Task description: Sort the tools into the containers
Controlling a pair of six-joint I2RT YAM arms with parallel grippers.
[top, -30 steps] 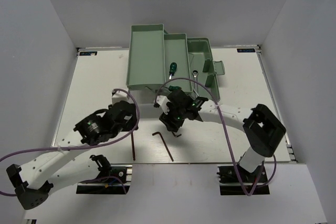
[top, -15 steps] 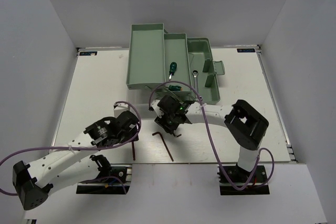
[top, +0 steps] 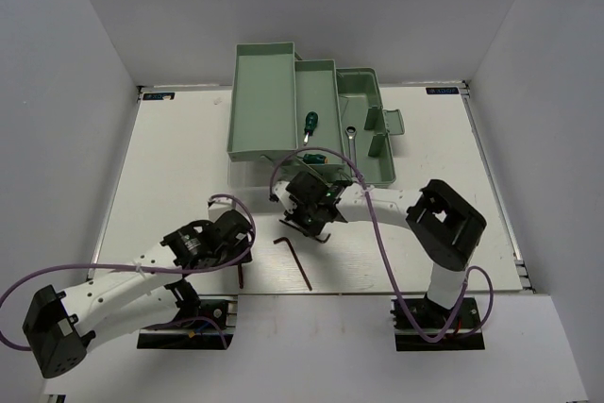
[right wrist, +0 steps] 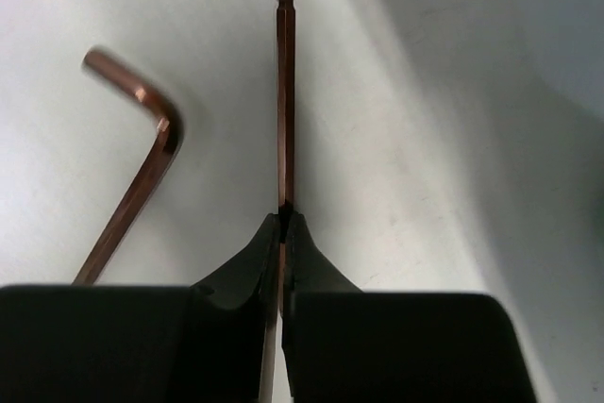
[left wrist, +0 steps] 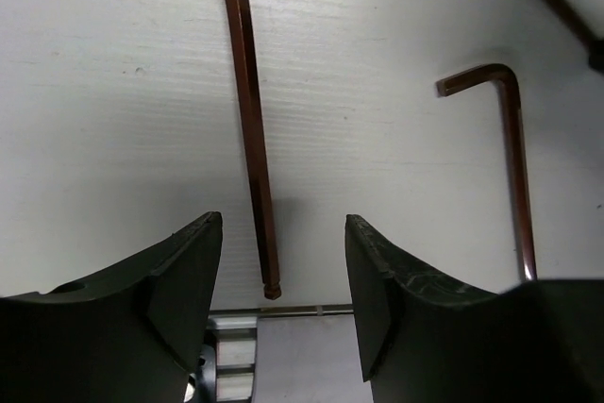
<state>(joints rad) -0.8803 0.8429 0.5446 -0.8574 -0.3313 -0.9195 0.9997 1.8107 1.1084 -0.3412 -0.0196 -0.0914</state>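
Sorting partway: screwdriver (top: 309, 123), wrench (top: 350, 134) lie in toolbox trays (top: 260, 92); right pincer (right wrist: 283, 219) clenched on thin rod (right wrist: 285, 92); left pincer (left wrist: 278, 261) released above hex key (left wrist: 247, 120); second hex key (left wrist: 510, 158) on worktop (top: 170, 167), unsorted.

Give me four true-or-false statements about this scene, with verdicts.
1. The right gripper is shut on the thin rod. True.
2. The left gripper is clamped on a hex key. False: its jaws stand open, astride the key, which lies on the table.
3. A green-handled screwdriver lies in the middle tray. True.
4. The ratchet wrench lies on the table. False: it is in the toolbox's right compartment.
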